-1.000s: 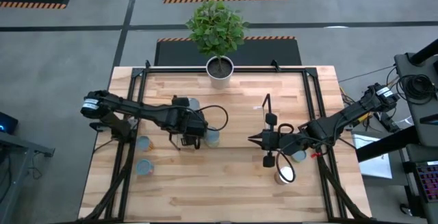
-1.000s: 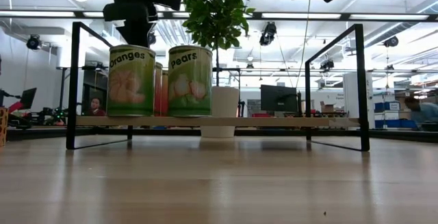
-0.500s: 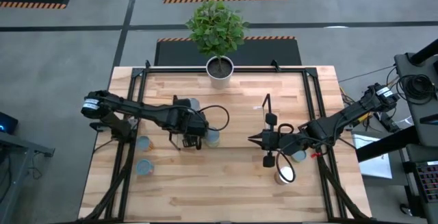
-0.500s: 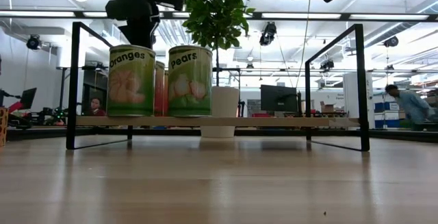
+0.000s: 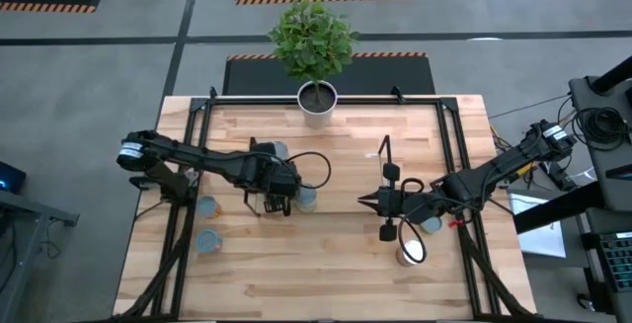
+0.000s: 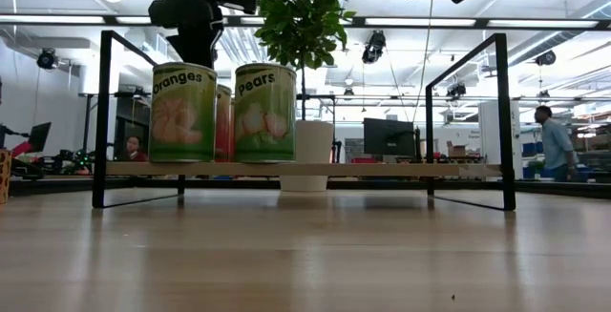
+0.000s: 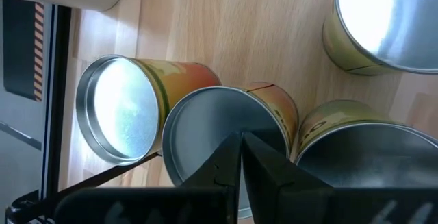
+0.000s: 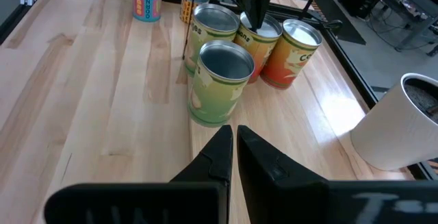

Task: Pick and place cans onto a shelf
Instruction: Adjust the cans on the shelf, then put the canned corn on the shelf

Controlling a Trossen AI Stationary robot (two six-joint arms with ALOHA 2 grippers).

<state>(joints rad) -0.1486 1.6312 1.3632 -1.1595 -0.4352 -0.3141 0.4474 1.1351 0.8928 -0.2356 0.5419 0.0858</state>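
The shelf is a light wood board on black wire end frames. On it stand several cans: a green "Oranges" can, a green "Pears" can and an orange-sided can between others. My left gripper is shut, pointing down over that can's silver top; it also shows in the high view and the right wrist view. My right gripper is shut and empty, high over the table to the right of the cans. My left gripper's shut fingertips stand over the silver top of the orange-sided can, coming from above and pointing down. I cannot tell whether they touch it. The can stands upright on the shelf board.
Two blue-topped cans stand at the table's left. A whitish-topped can and another can stand by my right arm. A white plant pot stands at the far edge. A black frame borders the table.
A person in the room behind the table has walked toward the left of the low view. The arms and the cans have kept still.
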